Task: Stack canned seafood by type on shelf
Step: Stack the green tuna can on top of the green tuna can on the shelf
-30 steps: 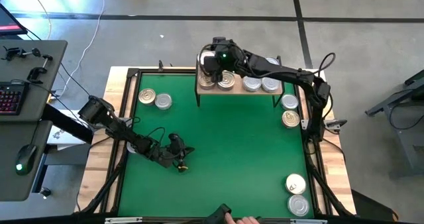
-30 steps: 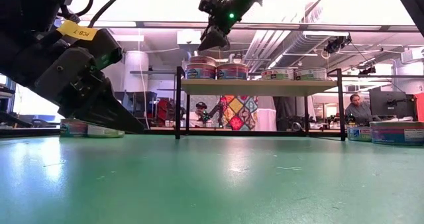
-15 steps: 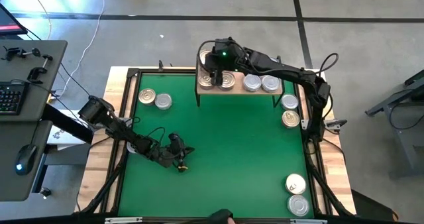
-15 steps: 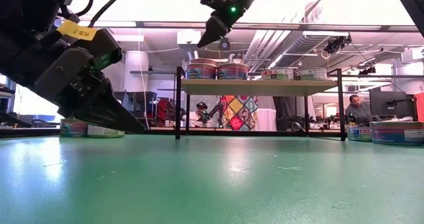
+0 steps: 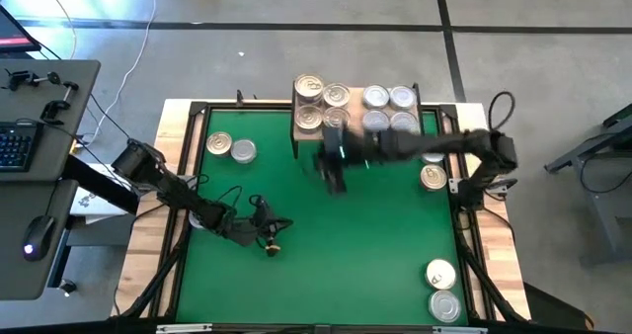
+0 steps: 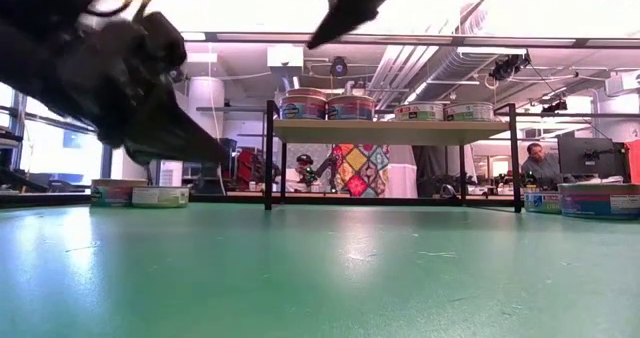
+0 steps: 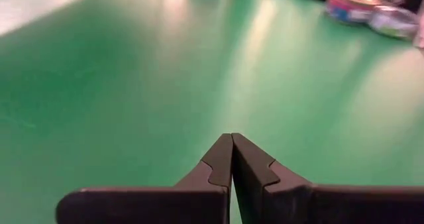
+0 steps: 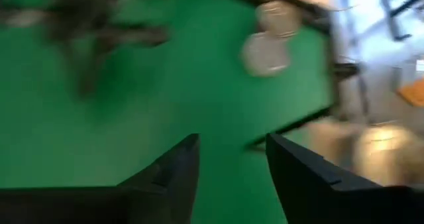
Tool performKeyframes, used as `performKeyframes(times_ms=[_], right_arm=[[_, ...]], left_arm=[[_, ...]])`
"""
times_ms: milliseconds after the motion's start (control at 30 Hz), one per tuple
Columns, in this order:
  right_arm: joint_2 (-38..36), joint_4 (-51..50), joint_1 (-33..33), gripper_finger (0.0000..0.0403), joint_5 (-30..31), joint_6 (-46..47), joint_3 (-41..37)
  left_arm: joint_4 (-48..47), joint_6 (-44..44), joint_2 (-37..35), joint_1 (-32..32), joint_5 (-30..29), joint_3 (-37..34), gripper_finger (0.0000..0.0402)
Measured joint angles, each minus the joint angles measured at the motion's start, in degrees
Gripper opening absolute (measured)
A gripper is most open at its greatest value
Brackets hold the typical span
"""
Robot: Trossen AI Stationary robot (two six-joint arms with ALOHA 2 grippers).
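On the near left of the green mat (image 5: 326, 245) that covers the bench, the left arm reaches in from the left edge and lies low across the surface, its left hand (image 5: 269, 237) pressed fully closed, fingertips (image 7: 232, 148) meeting in a point just above the mat and holding nothing. Near the front right corner two tins (image 5: 441, 273) sit one behind the other, flat, lids up. Farther in, the right arm stretches from the right edge across the middle of the mat, blurred, with its right hand (image 5: 333, 171) just in front of the shelf (image 5: 357, 134); its two dark fingers (image 8: 171, 168) stand partly apart with only mat between them, empty. Two more tins (image 5: 432, 176) lie by the right edge and another pair (image 5: 230, 148) at the far left. At the far edge, the light-wood shelf on thin black legs runs with its long side left to right. It carries the canned seafood (image 5: 337, 96) resting flat, lids upward: golden-lidded tins grouped on its left half, silver-grey (image 5: 388, 98) on its right.
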Motion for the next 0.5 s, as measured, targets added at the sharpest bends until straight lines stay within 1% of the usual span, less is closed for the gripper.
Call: performKeyframes(times_ms=[67, 133, 167, 233, 300, 367, 433, 500], right_arm=[[-2.8, 4.9, 5.1, 0.0147, 1.2, 3.9, -8.3], [-4.7, 11.6, 10.5, 0.0136, 2.0, 7.4, -15.9], [-5.3, 15.2, 13.1, 0.0132, 2.6, 9.0, -19.4], [-5.5, 24.0, 17.9, 0.0128, 4.3, 11.7, -25.2], [-5.3, 32.2, 22.0, 0.0126, 6.5, 13.2, -29.7], [-4.1, 40.9, 24.8, 0.0126, 9.4, 14.2, -33.2], [-3.3, 47.0, 26.8, 0.0126, 13.3, 14.6, -36.4], [-2.9, 53.3, 28.0, 0.0126, 16.7, 14.4, -38.6]], left_arm=[[-3.7, 0.0, -2.9, -0.8, 1.3, 0.3, 0.0], [-12.8, -0.6, -6.6, -1.3, 2.8, 2.5, 0.0], [-19.9, -1.5, -8.7, -1.4, 3.8, 4.5, 0.0], [-38.5, -5.0, -12.1, -1.4, 6.3, 9.9, 0.0], [-58.1, -10.0, -13.7, -1.1, 9.7, 16.4, 0.0], [-75.2, -15.8, -14.1, -0.9, 13.7, 22.1, 0.0], [-88.5, -22.1, -14.1, -0.9, 19.1, 26.3, 0.0], [-97.0, -28.5, -14.3, -1.1, 25.9, 27.8, 0.0]])
